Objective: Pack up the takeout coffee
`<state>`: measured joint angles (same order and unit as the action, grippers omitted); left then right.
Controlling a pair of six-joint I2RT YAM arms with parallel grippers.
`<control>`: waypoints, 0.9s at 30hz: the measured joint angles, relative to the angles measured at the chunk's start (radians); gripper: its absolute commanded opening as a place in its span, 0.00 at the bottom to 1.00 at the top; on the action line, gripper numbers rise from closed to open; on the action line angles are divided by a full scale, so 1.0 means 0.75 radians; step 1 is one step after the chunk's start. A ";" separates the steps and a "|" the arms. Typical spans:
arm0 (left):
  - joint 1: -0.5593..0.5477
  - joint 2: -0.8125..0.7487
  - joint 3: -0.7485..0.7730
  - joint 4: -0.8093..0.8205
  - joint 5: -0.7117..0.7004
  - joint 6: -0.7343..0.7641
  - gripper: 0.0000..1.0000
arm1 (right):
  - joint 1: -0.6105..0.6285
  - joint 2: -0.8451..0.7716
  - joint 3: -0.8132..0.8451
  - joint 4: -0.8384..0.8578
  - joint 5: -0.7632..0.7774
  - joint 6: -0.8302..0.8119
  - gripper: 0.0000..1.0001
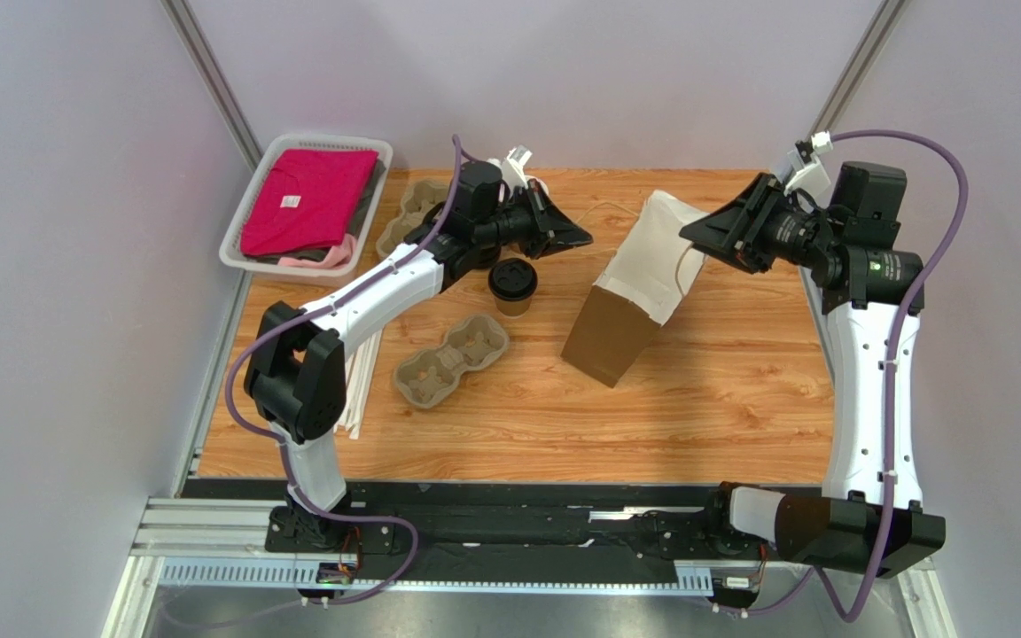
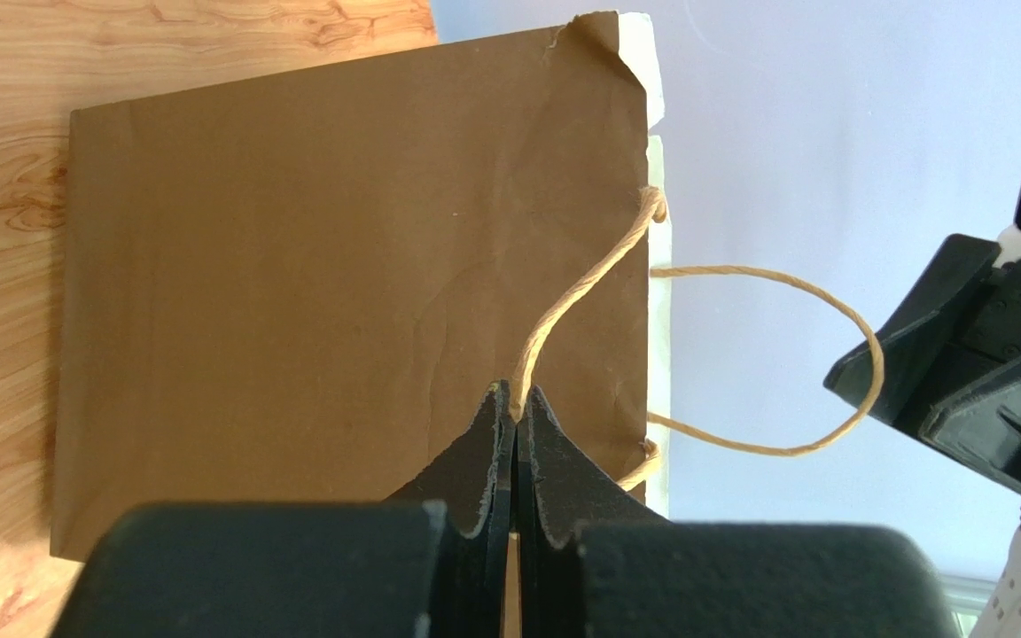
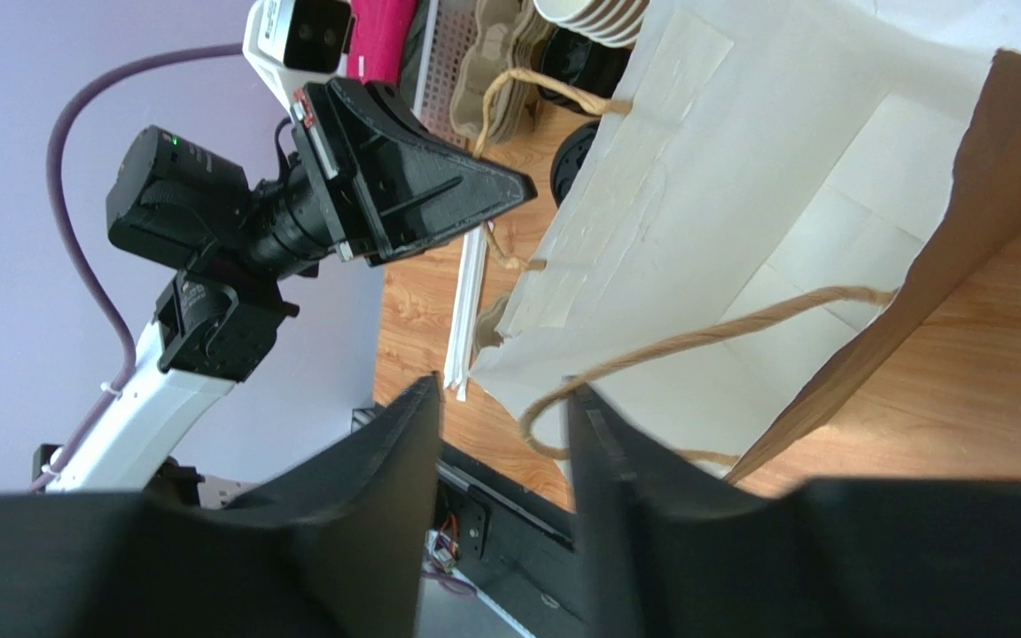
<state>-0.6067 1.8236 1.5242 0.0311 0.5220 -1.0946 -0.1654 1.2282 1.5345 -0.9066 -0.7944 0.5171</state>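
Observation:
The takeout coffee point(image 1: 513, 282), a small brown cup with a black lid, stands on the table just left of the paper bag point(image 1: 625, 299). The bag is brown outside and white inside, and leans with its mouth toward the back right. My left gripper point(image 1: 580, 239) is above and behind the cup, shut on one twine handle point(image 2: 569, 299) of the bag point(image 2: 330, 266). My right gripper point(image 1: 692, 234) is open at the bag's mouth. In the right wrist view the end of the other handle loop point(image 3: 543, 406) lies in the gap of that gripper point(image 3: 503, 399).
Two pulp cup carriers point(image 1: 449, 359) point(image 1: 416, 210) lie left of the cup. A white basket point(image 1: 252, 200) with pink cloth is at the back left. White straws point(image 1: 363, 379) lie by the left arm. A stack of white-rimmed cups point(image 3: 596, 16) shows beyond the bag.

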 measured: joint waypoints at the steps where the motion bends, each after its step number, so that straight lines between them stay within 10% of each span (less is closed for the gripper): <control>1: 0.001 0.000 0.000 0.000 0.000 0.000 0.00 | 0.001 0.002 -0.001 0.011 0.001 0.007 0.32; 5: 0.014 -0.001 -0.003 0.004 0.001 0.000 0.00 | 0.001 0.003 -0.018 0.033 0.001 0.024 0.00; 27: 0.096 -0.023 -0.076 -0.021 0.054 0.052 0.00 | -0.221 0.077 -0.146 -0.318 -0.012 -0.373 0.00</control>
<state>-0.5350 1.8065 1.4670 0.0154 0.5629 -1.0554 -0.3309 1.2861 1.4250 -1.1454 -0.8036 0.2371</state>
